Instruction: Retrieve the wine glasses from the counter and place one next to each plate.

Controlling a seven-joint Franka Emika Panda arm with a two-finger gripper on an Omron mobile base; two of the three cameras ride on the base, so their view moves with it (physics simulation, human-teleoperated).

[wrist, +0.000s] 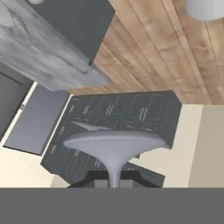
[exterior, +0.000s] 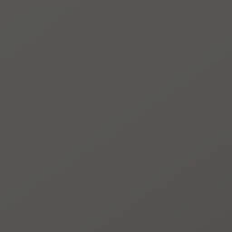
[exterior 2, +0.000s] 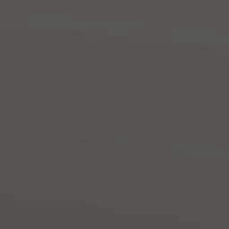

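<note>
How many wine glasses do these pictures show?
1. A wine glass sits near the bottom of the hand view, its stem running down between the closed gripper fingers, its round foot facing the camera. Another may be out of sight.

Marble counter (wrist: pixel 41 52) over wood plank floor (wrist: pixel 153 48).

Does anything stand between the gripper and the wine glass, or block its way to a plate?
Nothing between them: the gripper is shut on the stem of the wine glass. The counter lies up-left in the hand view; the way onward cannot be judged.
</note>
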